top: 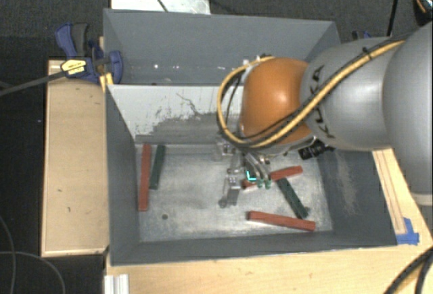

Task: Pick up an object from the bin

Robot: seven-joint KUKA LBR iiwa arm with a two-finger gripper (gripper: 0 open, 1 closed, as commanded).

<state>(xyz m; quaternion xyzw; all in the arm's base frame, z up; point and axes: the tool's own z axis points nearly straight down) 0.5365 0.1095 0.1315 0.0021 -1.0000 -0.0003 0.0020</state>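
Nearest the lens, the orange wrist cover [270,100] overhangs the gripper [237,188], down at the bin [189,201] floor beside a red stick [287,172] and a dark green stick [292,198]; whether it is clamped or spread cannot be told, and nothing looks lifted yet.

We look down on the grey bin [223,49] from above and somewhat to one side, near enough that its walls take up most of our view. The arm [365,96] comes in from our right, and the gripper [237,188] sits just below the view's middle.
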